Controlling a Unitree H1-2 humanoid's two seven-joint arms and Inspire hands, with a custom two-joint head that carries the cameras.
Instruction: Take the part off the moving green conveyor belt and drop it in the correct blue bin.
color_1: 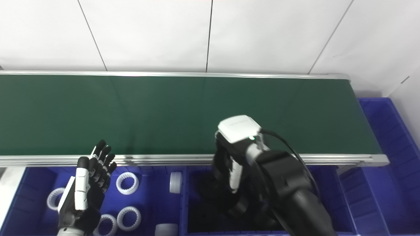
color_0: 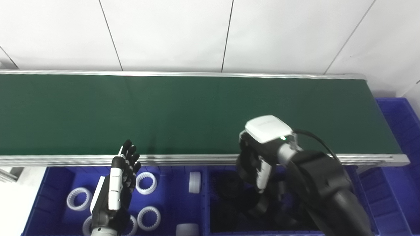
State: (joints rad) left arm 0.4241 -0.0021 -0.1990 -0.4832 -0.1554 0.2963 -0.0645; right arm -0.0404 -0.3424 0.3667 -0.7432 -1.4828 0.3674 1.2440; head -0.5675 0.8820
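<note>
Black part point(color_0: 244, 170) (ring-like, dim) gripped by right robot hand point(color_0: 254, 164) above the dark-filled blue bin point(color_0: 206, 196); left robot hand point(color_0: 121, 177) spread, empty.

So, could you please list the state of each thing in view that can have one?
Belt: bare, no part on the stretch in view.
Left hand: open, empty, fingers up over the left bin.
Right hand: curled over the middle bin; whether it holds a part cannot be told.
Left bin: holds white rings.
Middle bin: holds black parts.
Right bin: nothing seen inside.
</note>
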